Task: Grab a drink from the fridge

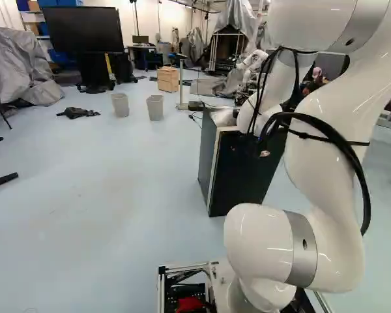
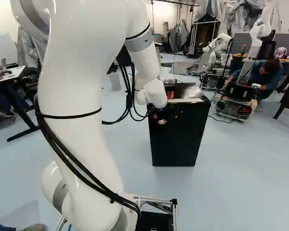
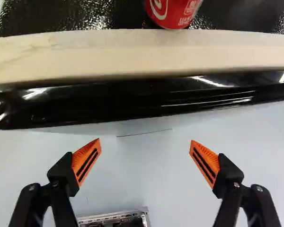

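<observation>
The jaws are spread, with floor (image 3: 137, 170) visible between them. The fridge (image 2: 178, 142) edge lies ahead; the red can (image 3: 173, 13) is located just beyond its pale edge strip (image 3: 227, 49).

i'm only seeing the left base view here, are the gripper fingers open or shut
Observer: Open. The wrist view shows the gripper with its two fingers standing wide apart.
Operator: ok and is there any drink around, i can't spot one
Observer: Yes, there is a red can on top of the fridge.
Operator: is it between the fingers yet
Observer: No. In the wrist view it is ahead of them, on the far side of the pale strip along the fridge's edge.
</observation>
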